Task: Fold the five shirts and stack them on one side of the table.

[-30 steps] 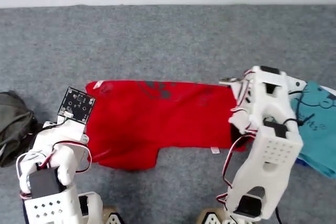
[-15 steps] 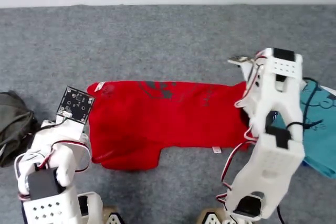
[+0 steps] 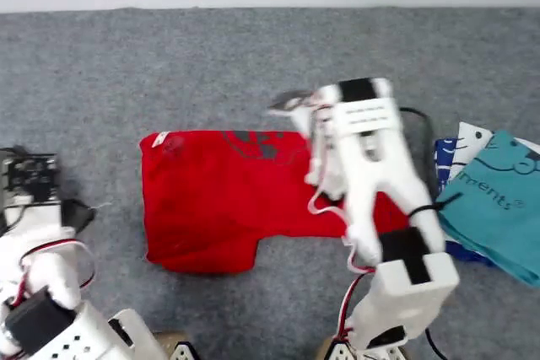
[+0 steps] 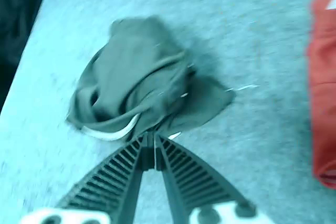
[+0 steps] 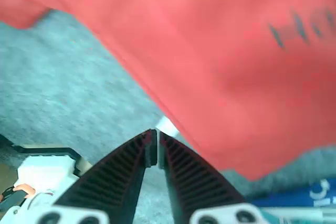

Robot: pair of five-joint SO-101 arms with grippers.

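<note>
Red shirt (image 3: 219, 200): spread flat at the middle of the table (image 3: 253, 56), long side running from 9 to 3 o'clock. One sleeve juts out toward 6 o'clock, and a dark print (image 3: 249, 142) sits near the 12 o'clock edge.
White tag (image 5: 167, 126): on the red shirt's hem, just beyond the right claw's tips.
Teal shirt (image 3: 494, 208): at 3 o'clock from the red shirt, by the table's edge, lying on top of a blue and white shirt (image 3: 451, 158).
Blue and white shirt: it shows from under the teal one on the 9 and 12 o'clock sides.
Dark shirt (image 4: 142, 93): a crumpled heap at 9 o'clock from the red shirt, apart from it, with a strip of bare grey table between them.
Left gripper (image 4: 154, 148): clenched, fingers pressed tip to tip, held well above the table, pointing toward the near hem of the dark shirt. I cannot tell whether any cloth is pinched between them.
Right gripper (image 5: 156, 150): clenched and carrying nothing, hanging above the grey table just off the red shirt's hem.
Right arm (image 3: 371, 174): stretches from 6 o'clock across the 3 o'clock end of the red shirt and covers that end in the high view.
Left arm (image 3: 38, 242): at the table's 8 o'clock corner.
</note>
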